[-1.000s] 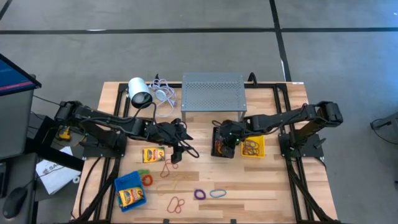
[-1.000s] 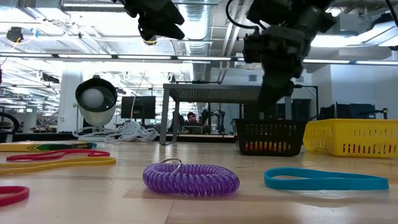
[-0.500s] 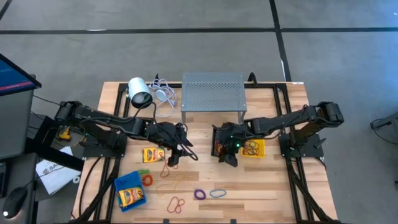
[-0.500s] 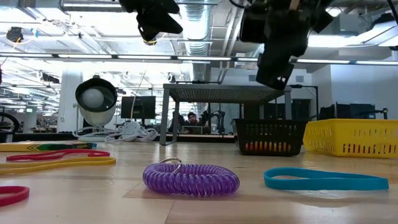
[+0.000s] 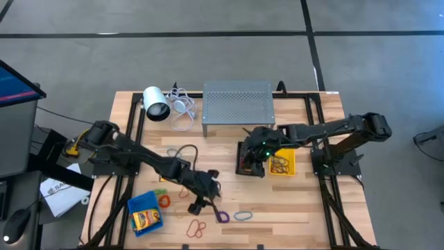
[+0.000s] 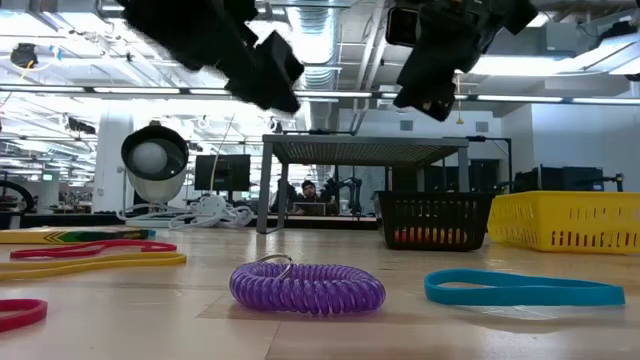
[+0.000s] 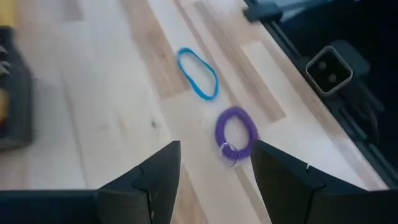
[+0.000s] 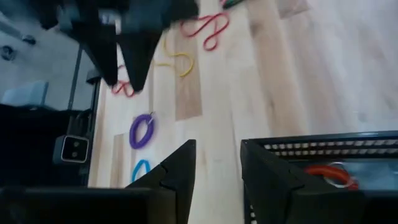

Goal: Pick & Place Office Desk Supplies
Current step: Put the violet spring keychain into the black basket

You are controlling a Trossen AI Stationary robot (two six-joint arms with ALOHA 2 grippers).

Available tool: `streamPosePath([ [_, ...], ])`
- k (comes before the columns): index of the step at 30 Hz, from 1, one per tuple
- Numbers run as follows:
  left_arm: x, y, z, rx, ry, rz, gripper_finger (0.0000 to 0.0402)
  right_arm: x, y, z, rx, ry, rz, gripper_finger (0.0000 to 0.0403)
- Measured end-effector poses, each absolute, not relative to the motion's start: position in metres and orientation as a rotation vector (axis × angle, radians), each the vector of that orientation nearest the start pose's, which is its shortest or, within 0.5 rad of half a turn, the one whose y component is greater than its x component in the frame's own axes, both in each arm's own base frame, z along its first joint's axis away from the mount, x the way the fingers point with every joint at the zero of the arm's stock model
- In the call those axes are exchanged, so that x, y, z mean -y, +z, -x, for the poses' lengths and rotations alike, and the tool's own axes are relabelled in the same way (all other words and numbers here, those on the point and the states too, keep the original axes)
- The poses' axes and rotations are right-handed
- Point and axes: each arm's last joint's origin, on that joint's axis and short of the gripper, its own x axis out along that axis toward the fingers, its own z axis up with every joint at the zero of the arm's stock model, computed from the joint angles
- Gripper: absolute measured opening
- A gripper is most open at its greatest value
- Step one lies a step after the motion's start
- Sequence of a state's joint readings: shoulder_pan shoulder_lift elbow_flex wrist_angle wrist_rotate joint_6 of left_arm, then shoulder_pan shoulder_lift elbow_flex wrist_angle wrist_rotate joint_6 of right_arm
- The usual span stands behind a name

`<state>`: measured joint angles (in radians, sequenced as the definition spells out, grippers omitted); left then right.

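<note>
Since a second ago our left gripper (image 5: 199,205) swung from table centre toward 6 o'clock, fingers apart and empty, above the purple coiled plastic loop (image 7: 236,130). Right gripper (image 5: 253,161), narrow gap and empty, hovers over the black mesh bin (image 5: 241,158) at 3 o'clock. Some bands binned; about eight loops left.

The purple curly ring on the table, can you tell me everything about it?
The purple curly ring is a springy coil bent into a closed loop, plastic by its look, with a small metal ring hooked on one side. It lies flat on the wooden table, near the front edge. A pale blue band lies beside it, apart. The left hand hovers open above it, not touching.
</note>
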<state>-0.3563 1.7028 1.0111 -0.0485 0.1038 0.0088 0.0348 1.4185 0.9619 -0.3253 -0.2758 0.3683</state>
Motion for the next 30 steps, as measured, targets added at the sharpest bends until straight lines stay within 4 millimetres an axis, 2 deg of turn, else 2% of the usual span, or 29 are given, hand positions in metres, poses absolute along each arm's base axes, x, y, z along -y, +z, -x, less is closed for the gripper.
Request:
streamPosePath([
  [3,0.132,0.183,-0.333,-0.714,-0.482,-0.137,0.0191,-0.013,0.249,-0.287,-0.821,0.106,-0.425,0.0122],
  [7,0.132,0.183,-0.334,-0.672,-0.543,-0.294,0.0191,-0.009,0.256,-0.284,-0.786,0.078,-0.397,0.0122],
  [12,0.138,0.182,-0.335,-0.606,-0.609,-0.430,0.0190,-0.008,0.255,-0.283,-0.792,0.073,-0.398,0.0122],
  [21,0.175,0.138,-0.336,-0.680,-0.751,-0.573,0.0178,-0.025,0.255,-0.283,-0.802,0.088,-0.401,0.0122],
  [30,0.185,0.121,-0.362,-0.702,-0.693,-0.598,0.0178,-0.049,0.255,-0.280,-0.806,0.103,-0.382,0.0122],
])
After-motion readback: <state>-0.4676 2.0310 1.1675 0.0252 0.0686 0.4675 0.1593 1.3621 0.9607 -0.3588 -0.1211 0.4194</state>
